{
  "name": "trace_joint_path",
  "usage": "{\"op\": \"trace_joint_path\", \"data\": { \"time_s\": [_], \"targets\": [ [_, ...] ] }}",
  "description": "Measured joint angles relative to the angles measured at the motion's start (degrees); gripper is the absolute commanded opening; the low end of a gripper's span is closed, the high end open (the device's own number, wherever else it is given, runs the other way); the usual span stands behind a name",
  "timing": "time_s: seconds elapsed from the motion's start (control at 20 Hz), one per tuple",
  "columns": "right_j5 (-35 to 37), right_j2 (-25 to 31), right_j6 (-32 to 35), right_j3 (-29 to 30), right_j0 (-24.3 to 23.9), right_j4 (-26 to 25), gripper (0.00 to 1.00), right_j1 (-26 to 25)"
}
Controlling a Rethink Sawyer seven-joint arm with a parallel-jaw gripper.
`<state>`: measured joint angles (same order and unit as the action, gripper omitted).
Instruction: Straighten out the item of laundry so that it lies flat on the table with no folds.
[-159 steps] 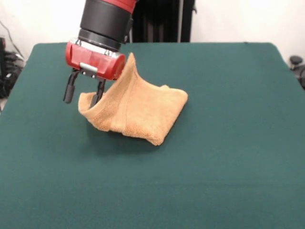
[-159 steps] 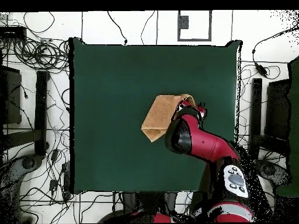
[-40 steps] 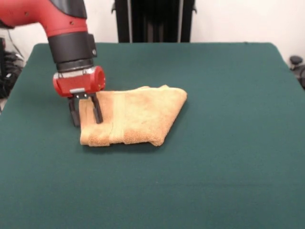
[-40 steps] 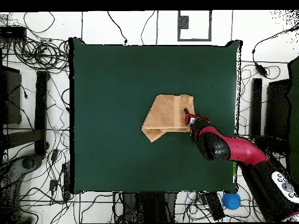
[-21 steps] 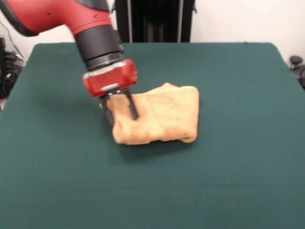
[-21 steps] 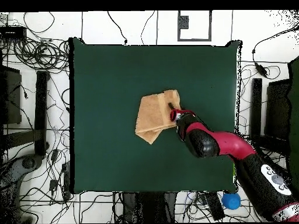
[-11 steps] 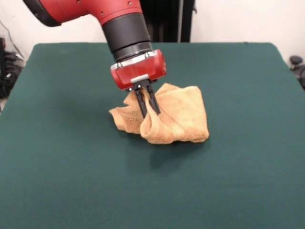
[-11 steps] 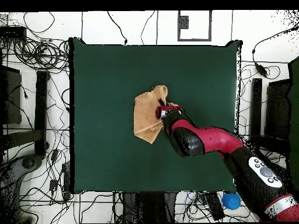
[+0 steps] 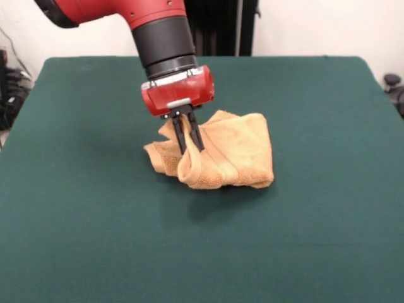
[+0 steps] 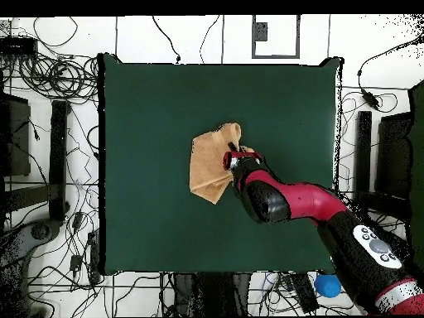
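Surface: green tabletop [image 9: 328, 240], bare around the work; cables on the floor beyond its edges in the overhead view.
Towel: tan towel [image 9: 237, 154] near the tabletop's middle, bunched and folded over itself, not flat; one layer rolled up into a loop at its front corner.
Tool: tool [image 9: 187, 137] nearly closed, pinching a raised ridge of towel between its two dark fingers [image 9: 181, 136]; the cloth hangs in a loop below the tips.
Arm: comes in from the top left of the front view, wrist tilted.
Step (judged): pulling the gripped layer away to open the fold.
How to do it well: lift only enough to free the top layer, then draw it outward, away from the bulk, low over the tabletop.
Risk: dragging the whole bundle instead of unfolding it; if more than one layer is pinched, the fold travels along.
Release: once the held edge is stretched out and down.
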<state>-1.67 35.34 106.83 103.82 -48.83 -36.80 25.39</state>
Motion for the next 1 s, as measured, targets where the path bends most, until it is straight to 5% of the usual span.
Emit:
{"op": "trace_joint_path", "data": {
  "time_s": [0.45, 0.8, 1.0],
  "targets": [
    [0.43, -7.23, 0.21, 2.96, 6.72, 7.47, 0.0, 7.69],
    [9.66, -12.38, 0.26, 9.84, 17.13, 22.12, 0.0, 24.31],
    [12.85, -12.52, 0.26, 11.72, 18.12, 26.02, 0.0, 28.8]
  ]
}}
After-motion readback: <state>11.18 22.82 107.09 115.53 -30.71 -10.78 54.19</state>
